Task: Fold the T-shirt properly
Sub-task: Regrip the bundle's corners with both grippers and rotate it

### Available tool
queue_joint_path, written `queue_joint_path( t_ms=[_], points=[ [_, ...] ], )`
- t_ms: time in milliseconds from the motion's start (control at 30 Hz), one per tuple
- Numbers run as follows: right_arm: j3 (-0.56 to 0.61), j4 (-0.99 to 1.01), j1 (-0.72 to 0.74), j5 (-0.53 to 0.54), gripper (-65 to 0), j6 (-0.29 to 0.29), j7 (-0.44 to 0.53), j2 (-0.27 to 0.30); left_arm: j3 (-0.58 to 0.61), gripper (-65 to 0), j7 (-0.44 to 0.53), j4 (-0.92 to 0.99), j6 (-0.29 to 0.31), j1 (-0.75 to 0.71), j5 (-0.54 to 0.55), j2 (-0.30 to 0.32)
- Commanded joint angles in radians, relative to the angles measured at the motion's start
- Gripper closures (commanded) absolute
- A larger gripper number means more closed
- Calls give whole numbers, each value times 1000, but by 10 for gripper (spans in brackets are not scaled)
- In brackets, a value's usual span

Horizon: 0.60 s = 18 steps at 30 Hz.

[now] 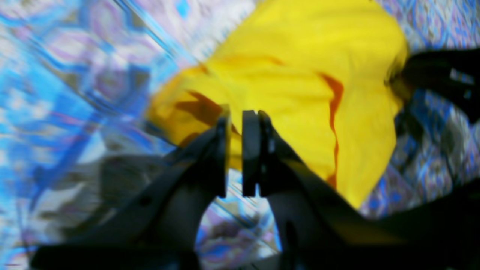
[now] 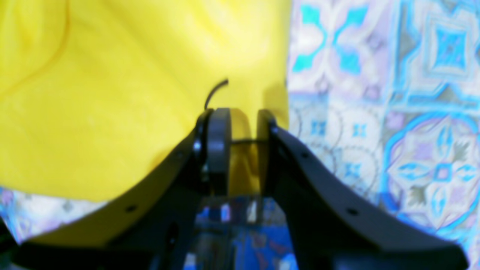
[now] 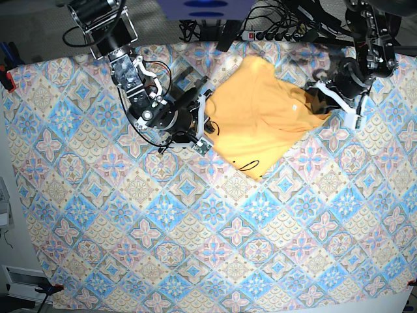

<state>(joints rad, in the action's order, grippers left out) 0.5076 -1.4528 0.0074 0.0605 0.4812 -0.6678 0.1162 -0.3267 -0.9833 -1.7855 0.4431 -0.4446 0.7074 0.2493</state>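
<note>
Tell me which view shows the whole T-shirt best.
The base view: the T-shirt lies there with its full outline, between both grippers. The left wrist view shows only a blurred part of it beyond the left gripper. The right wrist view shows one edge between the open fingers of the right gripper.

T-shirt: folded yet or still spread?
Partly folded, not neat. In the base view the T-shirt lies as a creased, doubled-over diamond on the tablecloth, with no sleeves spread out; both tools are at its opposite edges.

Bright, even light — blurred wrist views
</note>
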Motion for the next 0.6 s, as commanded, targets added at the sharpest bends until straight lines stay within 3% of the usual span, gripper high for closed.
queue_joint_path(
  t_ms=[0,300,467,567],
  points=[
    [-4,-26,16,12,-126,1,33,-3,21,-45,19,-1,3,3,-2,9],
    [13,-27,75,17,-126,3,72,-31,168,-45,25,48,3,13,-71,5],
    [116,4,156,19,-126,3,73,-56,205,-45,25,95,1,50,-125,-9],
    [184,50,204,15,-126,3,73,-100,208,-45,25,151,1,76,-125,-11]
  ],
)
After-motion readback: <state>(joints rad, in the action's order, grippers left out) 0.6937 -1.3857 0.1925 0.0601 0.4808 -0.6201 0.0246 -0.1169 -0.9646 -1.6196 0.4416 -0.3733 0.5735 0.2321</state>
